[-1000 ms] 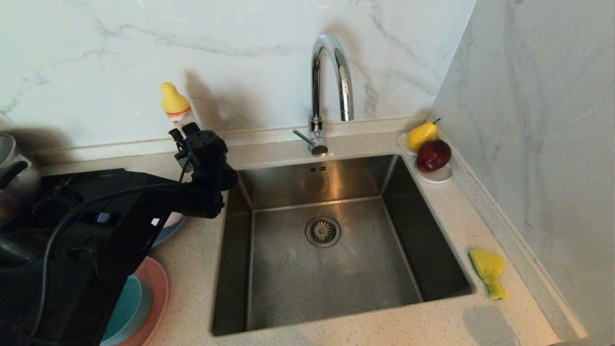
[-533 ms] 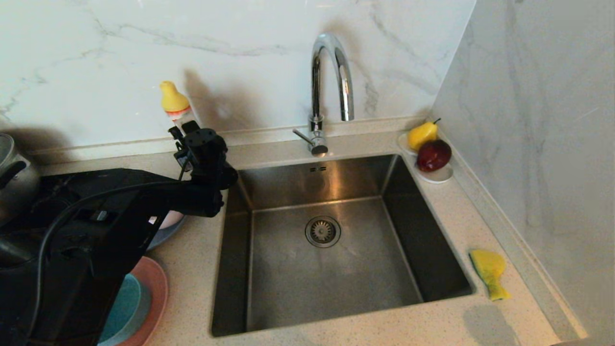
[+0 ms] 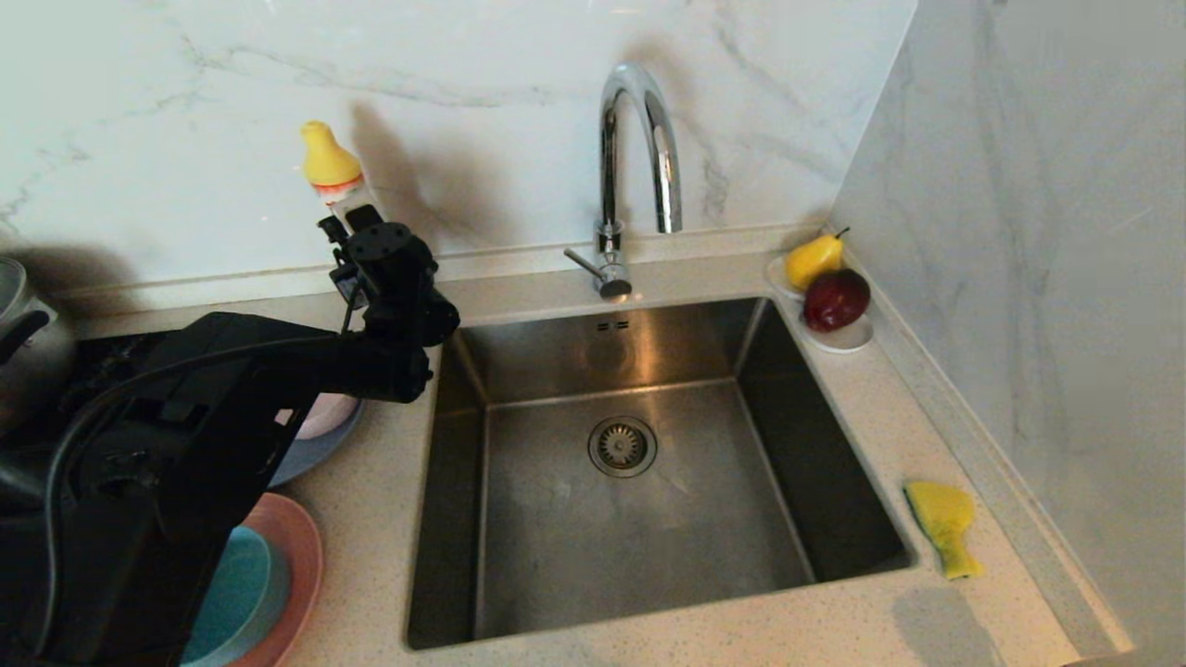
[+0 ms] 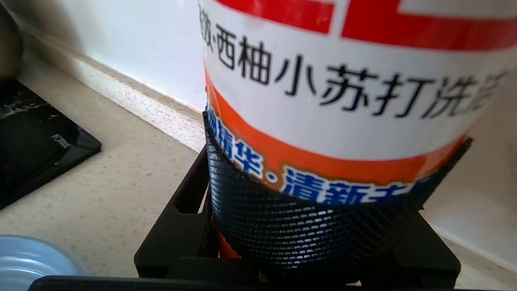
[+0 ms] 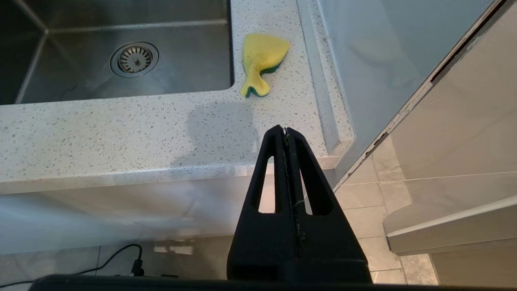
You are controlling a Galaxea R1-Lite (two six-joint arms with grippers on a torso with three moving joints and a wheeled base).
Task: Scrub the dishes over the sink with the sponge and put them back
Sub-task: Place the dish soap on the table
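My left gripper (image 3: 363,243) is shut on a dish soap bottle (image 3: 330,172) with a yellow cap, holding it off the counter left of the sink (image 3: 519,574). In the left wrist view its black pads (image 4: 282,238) wrap the bottle's (image 4: 343,93) orange and white label. The sponge (image 3: 941,524) lies on the counter right of the sink. Under my left arm sit the dishes: a pale pink bowl (image 3: 326,413) on a grey-blue plate (image 3: 320,449), and a teal bowl (image 3: 236,579) on a pink plate (image 3: 301,542). My right gripper (image 5: 286,131) is shut and empty, parked above the counter's front edge, near the sponge (image 5: 261,60).
A chrome faucet (image 3: 639,139) rises behind the sink. A small white dish (image 3: 848,341) with a pear (image 3: 813,259) and a red apple (image 3: 836,298) stands in the back right corner. A steel pot (image 3: 18,333) sits on the black cooktop (image 4: 28,141) at far left. Marble walls close off the back and right.
My left gripper has risen a little with the soap bottle in it, so the yellow cap stands higher against the wall. The right arm has not moved.
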